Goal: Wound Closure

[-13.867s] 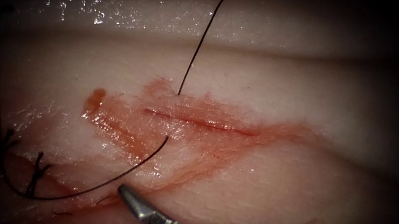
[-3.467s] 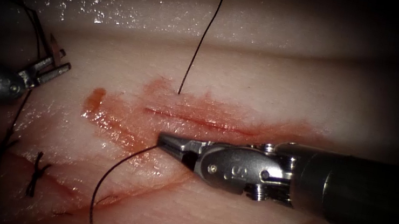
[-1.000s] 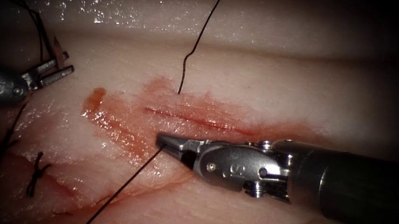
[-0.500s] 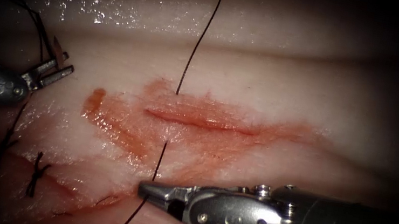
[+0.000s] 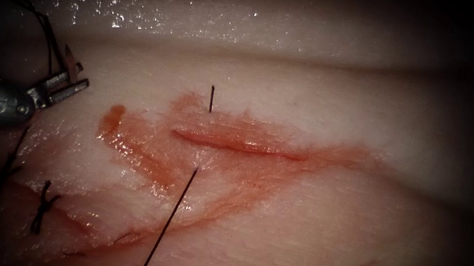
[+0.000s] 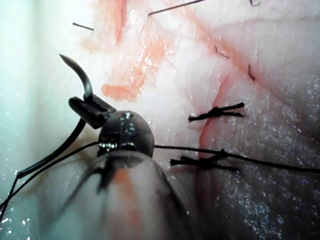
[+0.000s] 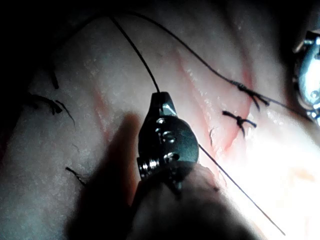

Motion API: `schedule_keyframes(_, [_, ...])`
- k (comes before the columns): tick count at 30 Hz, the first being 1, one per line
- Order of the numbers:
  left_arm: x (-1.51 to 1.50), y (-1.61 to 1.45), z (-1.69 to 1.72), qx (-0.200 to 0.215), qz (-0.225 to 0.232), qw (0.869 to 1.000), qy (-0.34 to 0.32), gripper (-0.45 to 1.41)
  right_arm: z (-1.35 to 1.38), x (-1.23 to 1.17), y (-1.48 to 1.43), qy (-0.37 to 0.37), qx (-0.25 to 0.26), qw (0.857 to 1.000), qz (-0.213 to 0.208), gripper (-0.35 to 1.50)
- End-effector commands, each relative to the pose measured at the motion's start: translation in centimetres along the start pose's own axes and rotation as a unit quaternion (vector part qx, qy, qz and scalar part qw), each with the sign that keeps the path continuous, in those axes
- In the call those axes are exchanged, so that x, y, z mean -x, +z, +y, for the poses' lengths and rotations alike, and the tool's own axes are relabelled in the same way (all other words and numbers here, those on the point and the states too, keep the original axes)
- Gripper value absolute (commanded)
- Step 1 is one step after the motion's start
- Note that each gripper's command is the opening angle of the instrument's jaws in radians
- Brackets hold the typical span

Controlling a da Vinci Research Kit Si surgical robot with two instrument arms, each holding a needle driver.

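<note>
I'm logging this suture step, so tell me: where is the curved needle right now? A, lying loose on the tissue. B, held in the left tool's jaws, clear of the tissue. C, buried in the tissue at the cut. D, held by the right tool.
B: the left tool clamps the curved needle partway along its curve, its tip free above the tissue; the right tool is shut on the thread.

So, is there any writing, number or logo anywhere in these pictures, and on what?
Nothing reads clearly.
Left end effector: a small mark on its body, too blurred to read; it holds the needle nearer its tip, out of the tissue.
Right end effector: no lettering to be seen; it holds the thread.
</note>
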Motion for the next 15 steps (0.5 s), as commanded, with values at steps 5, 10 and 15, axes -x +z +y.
schedule_keyframes(5, [0.00,0.06,0.06,0.002,0.000,1.000,0.000,-0.45,0.37,0.20,-0.05,0.021,0.101,0.995,0.001,1.48])
schedule_keyframes(10, [0.00,0.06,0.06,0.002,0.000,1.000,0.000,-0.45,0.55,0.50,-0.36,-0.008,0.142,0.986,-0.082,1.48])
schedule_keyframes(15, [0.00,0.06,0.06,0.002,0.000,1.000,0.000,-0.45,0.71,0.74,-0.74,-0.039,0.151,0.968,-0.197,1.48])
